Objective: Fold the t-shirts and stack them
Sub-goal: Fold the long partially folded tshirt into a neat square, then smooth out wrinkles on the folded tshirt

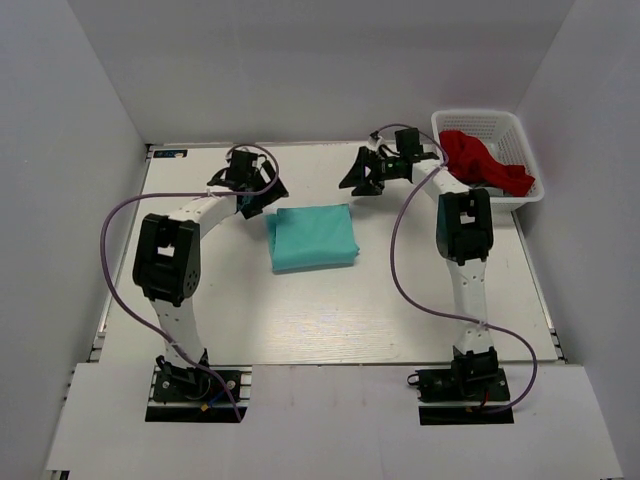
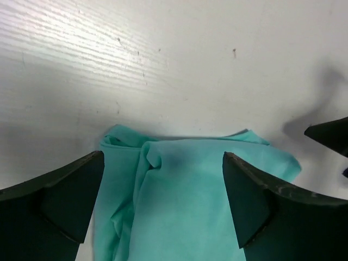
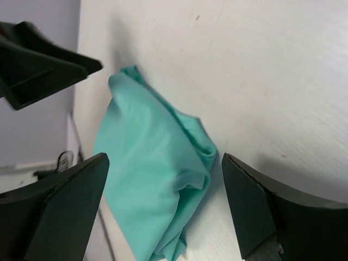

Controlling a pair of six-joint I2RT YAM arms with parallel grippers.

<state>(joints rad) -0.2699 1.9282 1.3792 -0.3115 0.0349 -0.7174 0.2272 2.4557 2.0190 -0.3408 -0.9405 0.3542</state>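
Note:
A teal-green t-shirt (image 1: 312,238) lies folded into a rectangle on the middle of the white table (image 1: 330,310). My left gripper (image 1: 262,192) hovers open just off the shirt's far left corner. From the left wrist, the teal cloth (image 2: 185,206) shows below and between the spread fingers (image 2: 65,206), with nothing held. My right gripper (image 1: 361,175) stands open beyond the shirt's far right corner. In the right wrist view, the shirt (image 3: 147,174) lies under the open gripper (image 3: 163,209). A red t-shirt (image 1: 487,160) sits crumpled in the basket.
A white lattice basket (image 1: 520,140) stands at the far right corner, next to the right arm's elbow (image 1: 465,225). Grey walls close in the table on three sides. The left arm's elbow (image 1: 165,255) is over the table's left part.

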